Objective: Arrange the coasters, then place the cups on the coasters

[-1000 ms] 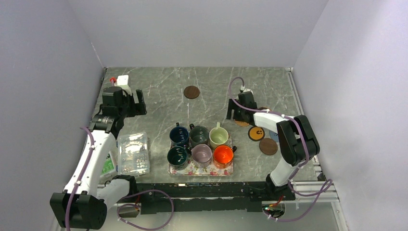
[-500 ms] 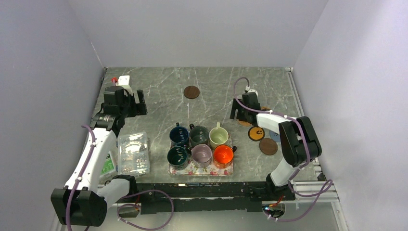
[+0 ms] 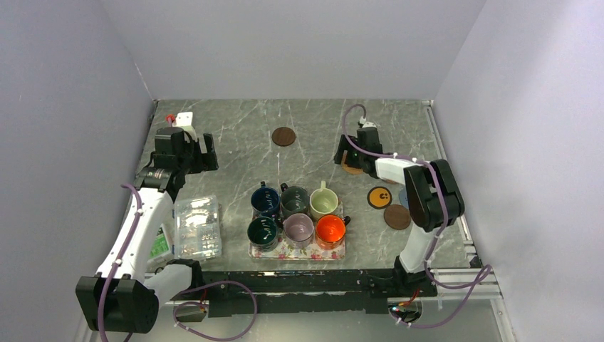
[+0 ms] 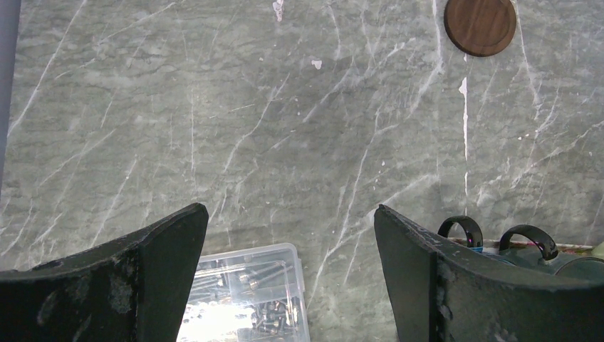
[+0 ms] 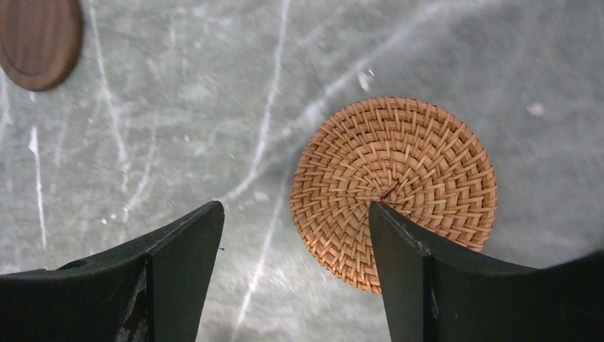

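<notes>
Right pincer (image 3: 347, 159) hangs low over the far right part of the bench (image 3: 313, 117), and from above only an edge of the tan woven coaster (image 3: 351, 170) peeks out beneath it. The left pincer (image 3: 206, 151) is held up at the far left. A dark brown coaster (image 3: 283, 136) lies alone at the far middle. The orange coaster with the black rim (image 3: 379, 197) and a second brown coaster (image 3: 397, 216) lie near each other on the right. All six cups sit on the floral tray (image 3: 295, 251): the navy cup (image 3: 265, 201), a dark green cup (image 3: 294, 201) and the cream-green cup (image 3: 324, 203) in the far row, the other green cup (image 3: 263, 231), the mauve cup (image 3: 298, 229) and the orange cup (image 3: 330, 229) in the near row. A clear box (image 3: 197, 226) lies left of the tray.

From the left wrist, the left pincer (image 4: 288, 214) has its jaws spread wide with bare bench and part of the clear box between them. The dark brown coaster (image 4: 480, 25) is well ahead to the right, and the clear box (image 4: 246, 299) is below.

From the right wrist, the right pincer (image 5: 293, 210) has its jaws parted and grips nothing. The tan woven coaster (image 5: 393, 189) lies flat, its left edge between the jaws and the rest under the right-hand finger (image 5: 420, 285).
</notes>
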Controlling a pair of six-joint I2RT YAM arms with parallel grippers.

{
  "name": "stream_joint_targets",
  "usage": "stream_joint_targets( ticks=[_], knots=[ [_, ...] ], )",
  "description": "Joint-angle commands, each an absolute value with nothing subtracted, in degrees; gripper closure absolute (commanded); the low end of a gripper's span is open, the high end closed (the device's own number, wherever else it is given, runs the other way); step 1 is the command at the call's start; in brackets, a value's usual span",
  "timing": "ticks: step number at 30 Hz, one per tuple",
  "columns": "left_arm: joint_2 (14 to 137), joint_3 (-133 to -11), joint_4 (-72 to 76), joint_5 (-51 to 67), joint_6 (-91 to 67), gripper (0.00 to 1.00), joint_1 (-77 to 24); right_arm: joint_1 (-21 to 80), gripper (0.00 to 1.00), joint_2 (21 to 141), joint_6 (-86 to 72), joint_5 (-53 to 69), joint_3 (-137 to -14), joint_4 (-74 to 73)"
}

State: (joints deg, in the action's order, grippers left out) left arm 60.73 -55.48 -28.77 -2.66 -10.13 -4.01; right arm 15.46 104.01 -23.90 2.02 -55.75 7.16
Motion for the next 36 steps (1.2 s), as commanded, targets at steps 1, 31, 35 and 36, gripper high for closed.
stream_joint_targets(
  ticks=[1, 31, 35, 36],
  knots=[
    [60.8, -56.8, -28.5, -1.8, -9.4, 0.06, -4.1, 17.1, 0.22, 111.0, -26.3, 8.3, -59.2, 5.1],
    [60.1, -56.7, -28.4, -1.1, -9.5, 0.06, -4.1, 27.1, 0.25, 134.2, -31.1, -1.0, -91.8, 0.3],
    [60.1, -56.6, -28.4, -1.0, -9.5, 0.06, -4.1, 27.5, 0.25, 135.2, -31.5, -0.5, -92.7, 0.3],
    [60.0, -56.6, -28.4, -0.9, -9.5, 0.06, -4.1, 27.5, 0.25, 135.4, -31.7, -0.3, -92.9, 0.3]
  ],
)
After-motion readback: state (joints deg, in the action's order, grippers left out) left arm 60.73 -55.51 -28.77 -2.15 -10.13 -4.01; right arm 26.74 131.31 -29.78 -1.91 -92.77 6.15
